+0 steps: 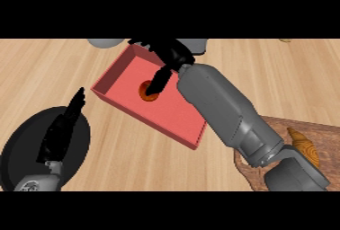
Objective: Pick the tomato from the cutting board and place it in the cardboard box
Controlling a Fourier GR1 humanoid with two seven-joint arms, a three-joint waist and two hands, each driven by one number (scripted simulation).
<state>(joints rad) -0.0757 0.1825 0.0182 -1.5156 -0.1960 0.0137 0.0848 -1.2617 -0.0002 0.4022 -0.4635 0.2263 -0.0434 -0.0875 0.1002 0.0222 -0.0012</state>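
We see the tomato (145,90) inside the box (174,117), at eleven o'clock; right hand (170,54) released above it. Only withdrawal seems left. Left hand (63,126) rests open.

The bench (279,81) was pale, honey-coloured wood with long, faint grain lines running across it. The box (176,121) on it showed salmon red inside, with darker red walls. A tomato (145,91) lying in it looked orange-red, part shaded almost brown. The right hand (171,51) above the box was black, its fingers (157,83) black too, and the forearm (222,108) behind was plain mid grey. At the near left the left hand (63,130) was black as well, against a round black plate (23,134). The cutting board (319,130) at the near right was reddish brown with darker swirling grain, and a tan, ridged object (305,148) lay on it.
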